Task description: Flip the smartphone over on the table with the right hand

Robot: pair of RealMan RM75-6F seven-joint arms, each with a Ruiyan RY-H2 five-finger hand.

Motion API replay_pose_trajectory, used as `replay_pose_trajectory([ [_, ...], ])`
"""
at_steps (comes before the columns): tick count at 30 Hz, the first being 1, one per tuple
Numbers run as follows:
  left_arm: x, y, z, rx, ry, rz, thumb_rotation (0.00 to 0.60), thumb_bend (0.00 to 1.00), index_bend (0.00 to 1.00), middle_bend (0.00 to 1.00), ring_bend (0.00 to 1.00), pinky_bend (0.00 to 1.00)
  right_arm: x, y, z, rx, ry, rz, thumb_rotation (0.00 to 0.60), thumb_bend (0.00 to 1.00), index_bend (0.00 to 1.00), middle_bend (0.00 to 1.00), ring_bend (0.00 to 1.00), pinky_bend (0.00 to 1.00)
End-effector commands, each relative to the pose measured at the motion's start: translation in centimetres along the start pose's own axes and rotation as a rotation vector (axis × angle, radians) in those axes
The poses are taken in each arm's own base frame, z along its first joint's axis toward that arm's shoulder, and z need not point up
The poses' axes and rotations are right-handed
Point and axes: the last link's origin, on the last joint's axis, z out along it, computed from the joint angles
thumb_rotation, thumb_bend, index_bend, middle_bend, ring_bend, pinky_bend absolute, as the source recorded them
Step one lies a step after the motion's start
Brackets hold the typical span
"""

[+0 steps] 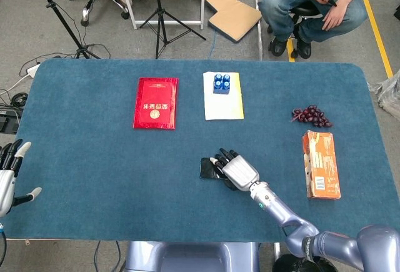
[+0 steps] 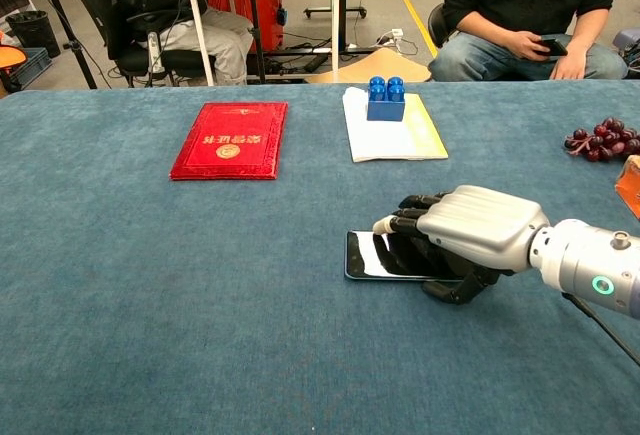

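The smartphone (image 1: 207, 167) (image 2: 385, 255) lies flat on the blue table (image 1: 94, 153), dark glossy screen up, near the front middle. My right hand (image 1: 236, 172) (image 2: 480, 230) covers its right part, palm down. The fingers (image 2: 405, 223) curl over the far edge and the thumb (image 2: 452, 290) sits against the near edge, so the hand grips the phone. Only the phone's left half shows. My left hand (image 1: 9, 175) hangs off the table's left front corner with its fingers apart, holding nothing; the chest view does not show it.
A red booklet (image 1: 155, 102) (image 2: 230, 140) lies at the back left. A blue block (image 1: 221, 83) (image 2: 386, 98) stands on a white sheet (image 1: 223, 104). Grapes (image 1: 311, 115) (image 2: 600, 139) and an orange box (image 1: 321, 164) lie to the right. A person sits beyond the far edge.
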Motion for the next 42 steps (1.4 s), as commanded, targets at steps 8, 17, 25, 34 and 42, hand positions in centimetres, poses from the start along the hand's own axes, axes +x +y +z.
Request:
replay_pose_trajectory([
  [8,0.1,0.0,-0.2,-0.006,0.004,-0.004,0.6,0.0,0.0,0.0,0.0,0.0,1.1,-0.8,-1.5,0.059,0.066,0.198,0.6,0.79,0.34,0.35,0.26,0.42],
  [17,0.2,0.2,-0.2,-0.013,0.004,-0.005,0.6,0.0,0.0,0.0,0.0,0.0,2.1,-0.4,-1.7,0.014,0.012,0.423,0.6,0.81,0.35,0.37,0.29,0.45],
  [25,0.0,0.2,-0.1,-0.012,0.0,0.002,0.6,0.0,0.0,0.0,0.0,0.0,2.1,2.9,1.4,-0.149,0.022,0.408,0.6,0.81,0.33,0.34,0.22,0.34],
  [34,-0.3,0.3,0.0,-0.008,-0.009,0.011,0.6,0.0,0.0,0.0,0.0,0.0,4.2,4.3,2.5,-0.193,0.215,0.32,0.6,0.75,0.22,0.14,0.0,0.07],
  [42,0.0,0.3,-0.2,-0.015,0.004,-0.002,0.6,0.0,0.0,0.0,0.0,0.0,6.6,5.5,-2.4,-0.129,0.401,0.305,0.6,0.44,0.16,0.07,0.0,0.01],
])
